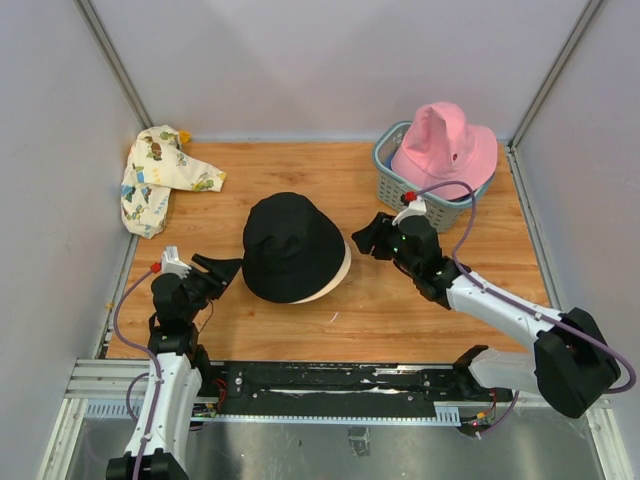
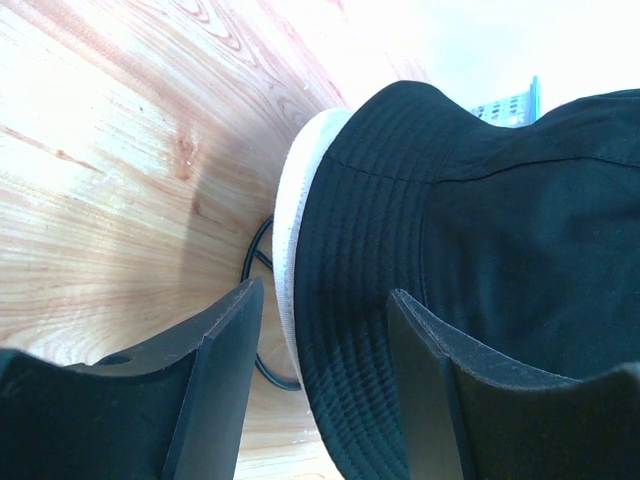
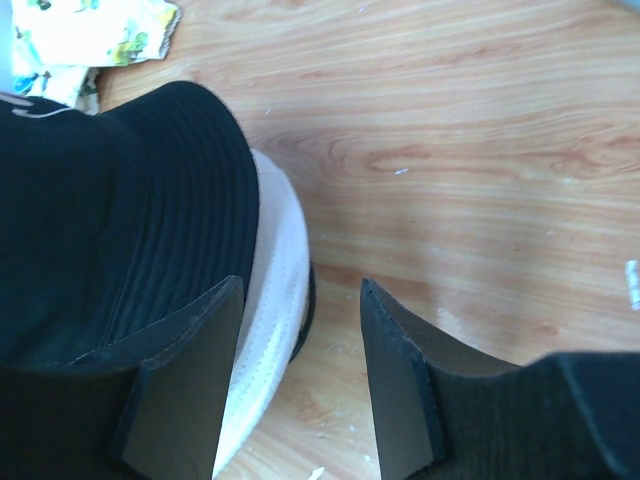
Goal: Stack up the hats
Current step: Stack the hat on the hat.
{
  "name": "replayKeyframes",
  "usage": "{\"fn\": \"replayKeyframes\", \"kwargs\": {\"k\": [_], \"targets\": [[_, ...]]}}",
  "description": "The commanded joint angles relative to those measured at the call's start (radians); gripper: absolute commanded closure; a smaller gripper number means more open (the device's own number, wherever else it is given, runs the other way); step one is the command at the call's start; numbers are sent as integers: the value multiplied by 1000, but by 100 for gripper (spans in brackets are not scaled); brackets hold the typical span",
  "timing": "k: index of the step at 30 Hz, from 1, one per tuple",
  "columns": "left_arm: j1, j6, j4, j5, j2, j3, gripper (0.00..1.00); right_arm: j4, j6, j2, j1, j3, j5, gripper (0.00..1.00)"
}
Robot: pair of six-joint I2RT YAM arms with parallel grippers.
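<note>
The black hat (image 1: 293, 245) is sitting crown-up in the middle of the worktop (image 1: 300, 165), and it's already resting on a cream hat (image 1: 338, 281). Only a sliver of cream brim is poking out on the near-right side. So that's the stack getting going, I reckon. The pink hat (image 1: 445, 145) is lying on top of the basket (image 1: 385, 175) at the far right. What looks like a crumpled printed hat (image 1: 160, 178) is lying far left by the wall. Both are well apart from the pile, so my guess is they're waiting their turn.

Both arms are flanking the stack, maybe to square up the brims or maybe just to clear off; can't say which.

The left fingers (image 1: 218, 266) are pointing in low from the near left, spread wide, with their tips right at the black brim. In the left wrist view the brim edge is showing in the gap between them, but I can't tell if they're actually touching it.

The right fingers (image 1: 366, 238) are sitting just right of the stack, also spread wide and gripping nothing. The right wrist view is showing cream brim beside one finger and bare wood in the gap.

The right arm is reaching long and low from the near-right corner. The left arm is running straight out from its base, with the wrist bending right toward the hat.
</note>
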Motion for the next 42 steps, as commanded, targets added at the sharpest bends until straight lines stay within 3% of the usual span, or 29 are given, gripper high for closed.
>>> {"fn": "replayKeyframes", "kwargs": {"k": [1, 22, 30, 36, 42], "targets": [[-6, -10, 17, -17, -1, 33, 43, 75, 98, -20, 39, -27, -56, 48], [-6, -34, 141, -12, 83, 8, 43, 382, 282, 129, 46, -111, -199, 50], [-6, -41, 173, 3, 96, -9, 45, 435, 320, 124, 52, -152, -210, 66], [-6, -49, 192, 15, 100, -18, 50, 446, 321, 136, 52, -165, -202, 97], [-6, -44, 191, 21, 99, -22, 55, 480, 323, 173, 52, -194, -190, 99]]}}
